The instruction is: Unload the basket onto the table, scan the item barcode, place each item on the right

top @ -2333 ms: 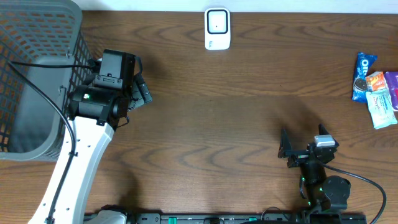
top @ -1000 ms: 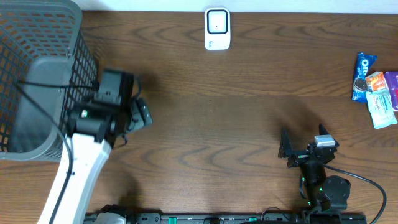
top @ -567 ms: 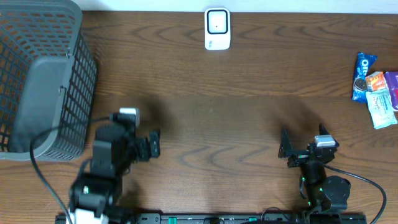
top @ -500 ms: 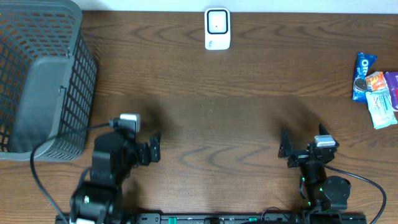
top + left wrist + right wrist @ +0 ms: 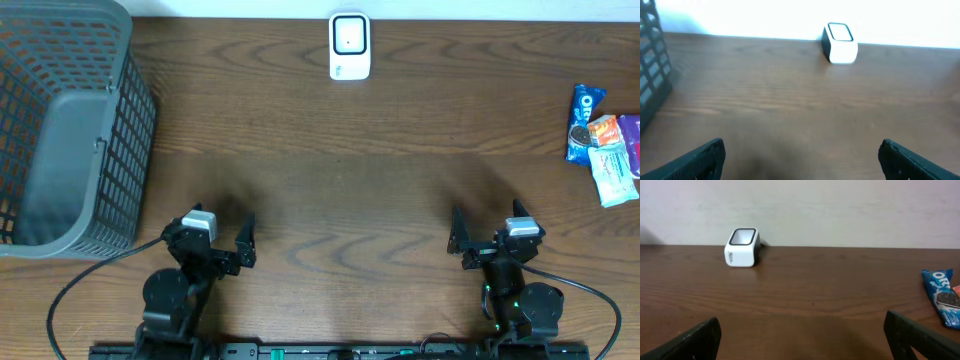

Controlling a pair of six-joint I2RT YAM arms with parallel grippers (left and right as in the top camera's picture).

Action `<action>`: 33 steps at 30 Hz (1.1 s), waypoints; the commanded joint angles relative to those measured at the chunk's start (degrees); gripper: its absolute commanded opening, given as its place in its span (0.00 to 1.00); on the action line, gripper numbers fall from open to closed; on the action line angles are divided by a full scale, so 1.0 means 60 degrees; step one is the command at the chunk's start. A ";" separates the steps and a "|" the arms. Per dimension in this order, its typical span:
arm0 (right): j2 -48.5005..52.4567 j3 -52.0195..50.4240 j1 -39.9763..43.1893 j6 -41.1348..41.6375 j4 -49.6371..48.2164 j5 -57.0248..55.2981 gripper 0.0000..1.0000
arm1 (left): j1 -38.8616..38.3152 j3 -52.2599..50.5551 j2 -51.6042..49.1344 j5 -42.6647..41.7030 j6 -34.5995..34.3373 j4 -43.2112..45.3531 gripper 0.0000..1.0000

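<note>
White scanner (image 5: 349, 45), blue Oreo packet (image 5: 583, 122), grey mesh basket (image 5: 135, 110), brown woodgrain table (image 5: 380, 180)

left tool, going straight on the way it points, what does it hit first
Way looks free: the left tool points over bare table, with the scanner just right of its line, probably missed.

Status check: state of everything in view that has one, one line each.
left gripper: open, empty, low at the near edge
right gripper: open, empty, low at the near edge
scanner: upright at the far edge, nothing in front of it
basket: upright, far left, nothing visible inside
snacks: lying flat at the right edge, none picked up
</note>
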State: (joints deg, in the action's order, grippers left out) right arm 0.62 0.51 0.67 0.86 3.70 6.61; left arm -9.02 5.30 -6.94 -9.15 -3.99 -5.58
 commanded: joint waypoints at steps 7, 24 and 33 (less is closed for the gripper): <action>-0.0055 -0.0033 -0.0066 0.0127 0.0025 -0.0018 0.99 | 0.0973 -0.0845 0.1147 -0.0047 0.0164 0.1388 0.98; -0.0055 -0.0033 -0.0062 0.0127 0.0022 -0.0015 0.99 | 0.2758 -0.0845 0.1147 -0.0153 0.0379 0.0361 0.98; -0.0055 -0.0033 -0.0062 0.0131 0.0022 -0.0015 0.99 | 0.2444 -0.0845 0.1147 -0.0302 0.1067 0.0364 0.98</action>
State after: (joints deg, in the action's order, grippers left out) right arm 0.62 0.51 0.67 0.86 3.73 6.61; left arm 6.07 0.67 -0.58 -8.91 1.02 -0.60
